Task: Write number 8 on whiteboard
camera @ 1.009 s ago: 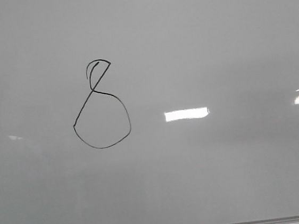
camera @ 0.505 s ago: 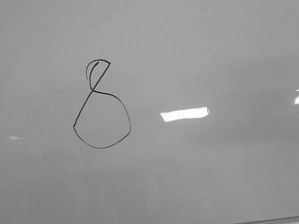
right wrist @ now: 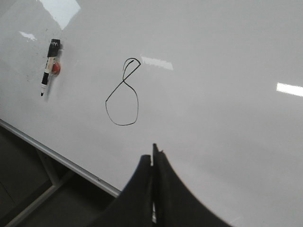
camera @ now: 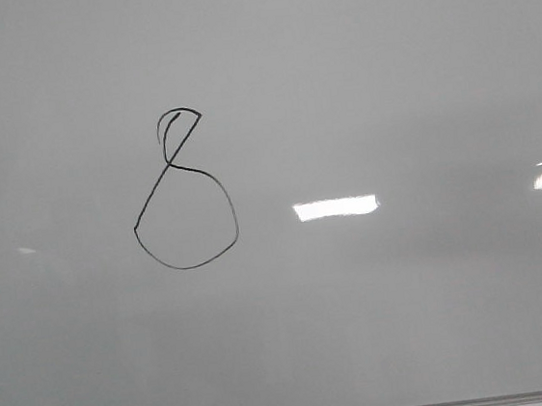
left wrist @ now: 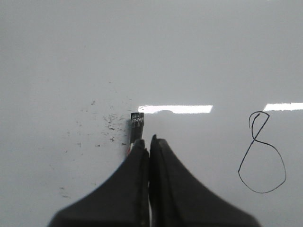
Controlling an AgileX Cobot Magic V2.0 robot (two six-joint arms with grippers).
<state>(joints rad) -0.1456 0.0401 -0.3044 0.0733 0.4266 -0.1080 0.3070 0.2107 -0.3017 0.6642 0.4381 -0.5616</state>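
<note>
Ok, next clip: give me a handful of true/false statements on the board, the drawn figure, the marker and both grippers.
1. A thin black hand-drawn number 8 is on the glossy pale grey-white whiteboard. True.
2. The figure's upper loop is larger than its lower loop. False: the lower loop is the large rounded one, the upper small and angular.
3. The right gripper is shut with nothing between its fingers. True.
4. A black-and-white marker is stuck on the board beside a red dot, apart from the 8. True.
5. The left gripper is wide open. False: its fingers are closed together.
6. An arm covers the 8 in the front view. False: no arm shows there.
</note>
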